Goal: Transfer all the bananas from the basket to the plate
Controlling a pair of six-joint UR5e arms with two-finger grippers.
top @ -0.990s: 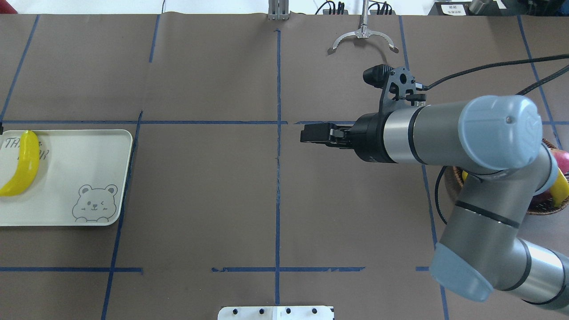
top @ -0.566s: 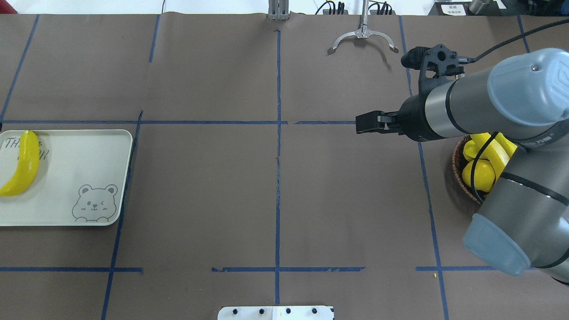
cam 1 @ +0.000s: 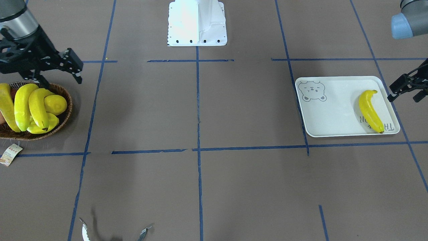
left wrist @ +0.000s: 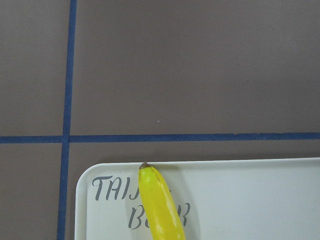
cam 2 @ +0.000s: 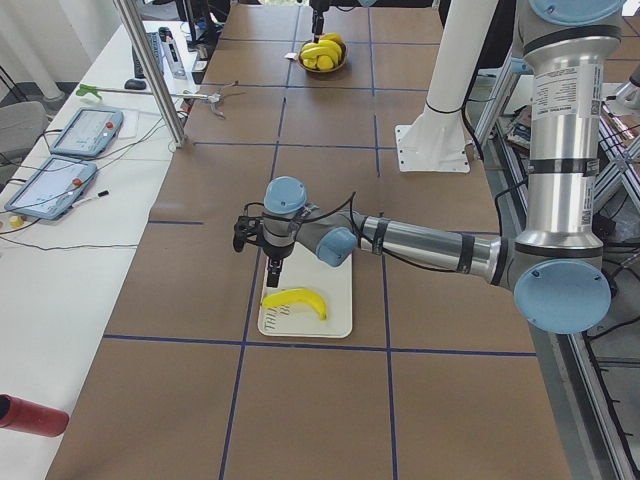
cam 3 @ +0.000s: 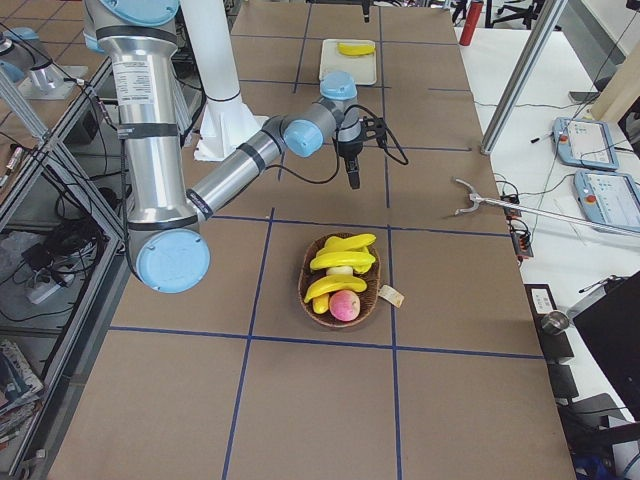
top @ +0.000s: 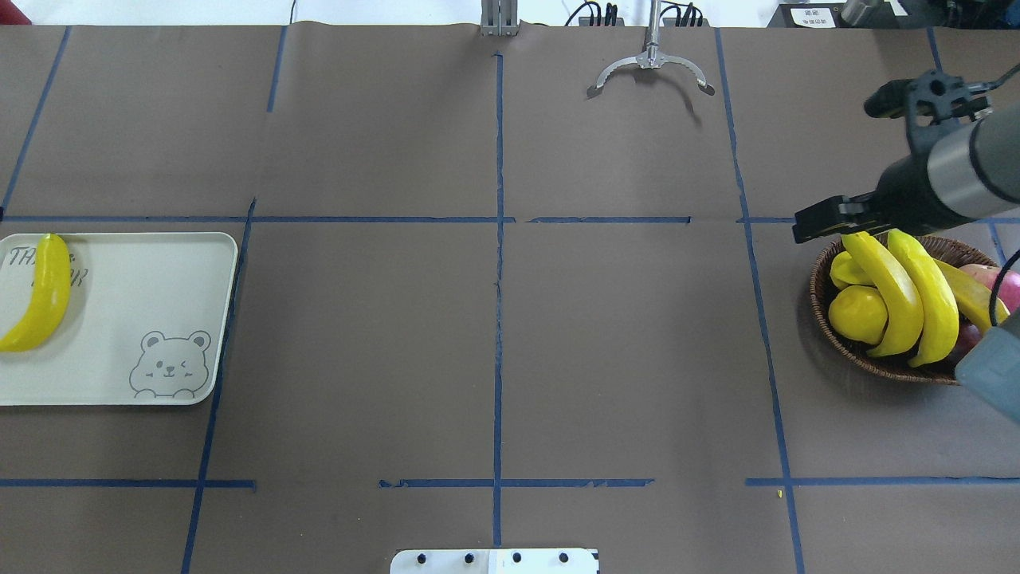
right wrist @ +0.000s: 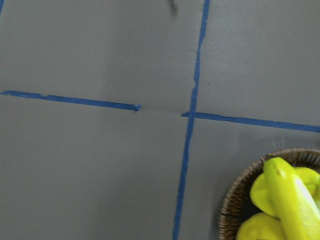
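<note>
At the far right end of the table, the right gripper (top: pixel 806 229) hangs empty with its fingers wide apart, just by the rim of the wicker basket (top: pixel 821 281), likely so it can reach in for one of the three bananas (top: pixel 888 288) piled there on other fruit. One banana (cam 1: pixel 370 110) already lies on the white bear plate (cam 1: pixel 334 113). The left gripper (cam 1: pixel 401 87) waits empty beside that plate with its fingers apart.

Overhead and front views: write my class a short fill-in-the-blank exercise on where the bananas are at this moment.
1. The number of bananas on the plate is ____.
2. That banana partly covers the plate's grey ____.
3. The other bananas lie in the wicker ____.
4. The right gripper hovers over that container's rim, holding ____.

Missing words: one; lettering; basket; nothing
</note>
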